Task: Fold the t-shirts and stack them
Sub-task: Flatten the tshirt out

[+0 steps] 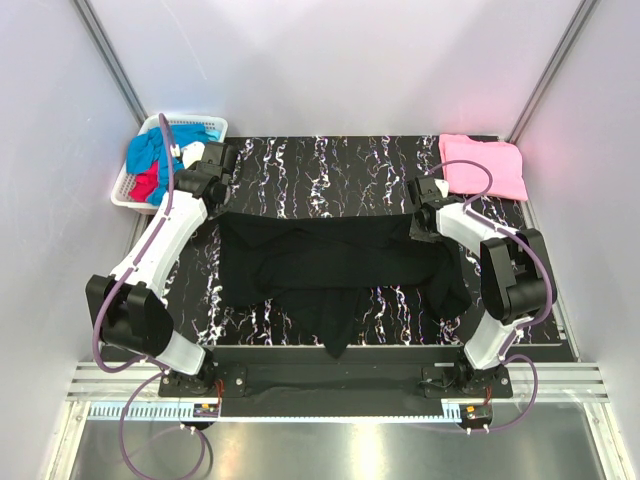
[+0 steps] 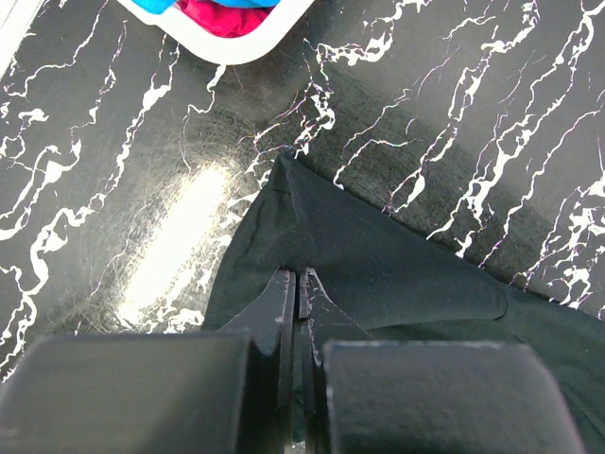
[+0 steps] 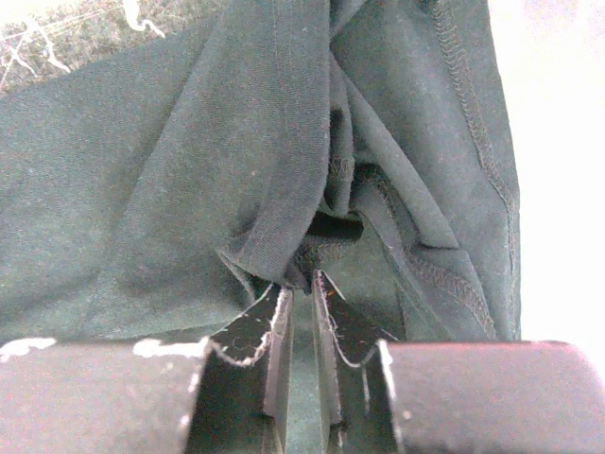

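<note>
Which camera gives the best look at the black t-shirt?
The top external view: it shows the whole black t-shirt spread across the table. The left wrist view shows only one corner pinched in the left gripper; the right wrist view shows only bunched folds and a seam at the right gripper.

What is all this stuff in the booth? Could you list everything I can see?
black t-shirt: 1, black, spread rumpled across the middle of the table
pink t-shirt: 1, pink, folded, far right corner
blue t-shirt: 1 seen, bright blue, bunched in the basket
red t-shirt: 1 seen, red, in the basket beside the blue one
basket: 1, white slotted plastic, far left corner
table: 1, black with white veins
left arm: 1, white and black, jaws shut on the black t-shirt's far left edge
right arm: 1, white and black, jaws shut on its far right edge
</note>
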